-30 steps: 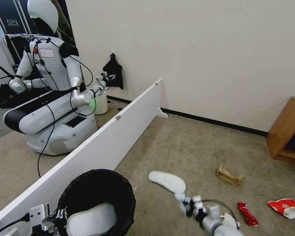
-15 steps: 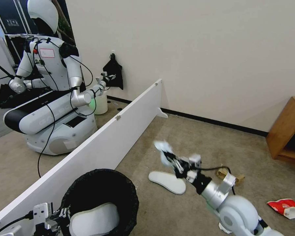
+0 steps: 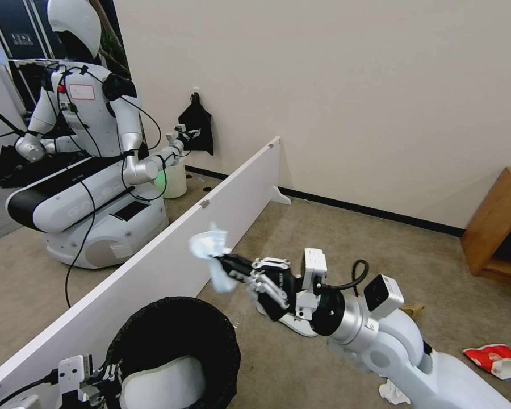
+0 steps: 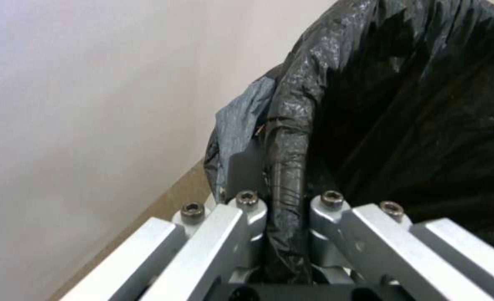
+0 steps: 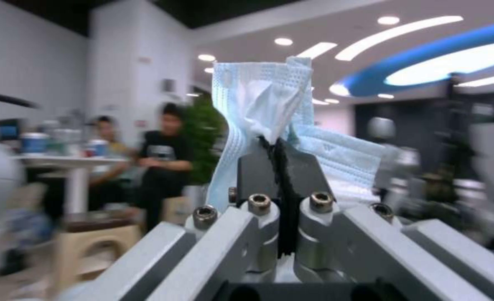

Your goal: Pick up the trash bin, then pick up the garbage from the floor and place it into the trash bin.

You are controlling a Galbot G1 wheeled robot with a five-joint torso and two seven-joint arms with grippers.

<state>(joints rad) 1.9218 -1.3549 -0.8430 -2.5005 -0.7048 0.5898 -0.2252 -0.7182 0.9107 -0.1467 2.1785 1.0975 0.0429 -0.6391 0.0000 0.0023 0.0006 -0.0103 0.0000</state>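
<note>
Head view: the right gripper point(image 3: 228, 267) is raised off the floor and reaches toward the robot's left, its fingers pinched together on a crumpled pale blue-and-white face mask point(image 3: 211, 255) that hangs above the carpet, between the long white partition board point(image 3: 170, 250) and the round trash bin lined with a crinkly black plastic bag point(image 3: 173, 335). The mask sits just short of the bin's mouth and higher than the rim, which I judge is the carry height needed to clear the bag's edge before a drop. Right wrist view confirms the grasp: the dark pads meet on a bunched fold of the mask point(image 5: 269, 113), with loose pleated ends flopping to both sides, so the hold is on a small part of the fabric only. Left gripper point(image 3: 93, 380) sits at the left side of the bin; left wrist view shows its jaws closed over the bag-covered rim point(image 4: 286, 175), which keeps the bin lifted and its mouth presented to the other arm. A flat white slipper point(image 3: 162, 383) already lies inside the bin. On the carpet remain a second white slipper point(image 3: 298, 324), partly hidden behind the right arm, a crushed red-and-white cup point(image 3: 497, 360) and a folded brown cardboard piece point(image 3: 413, 309). Task judged partway done.
</note>
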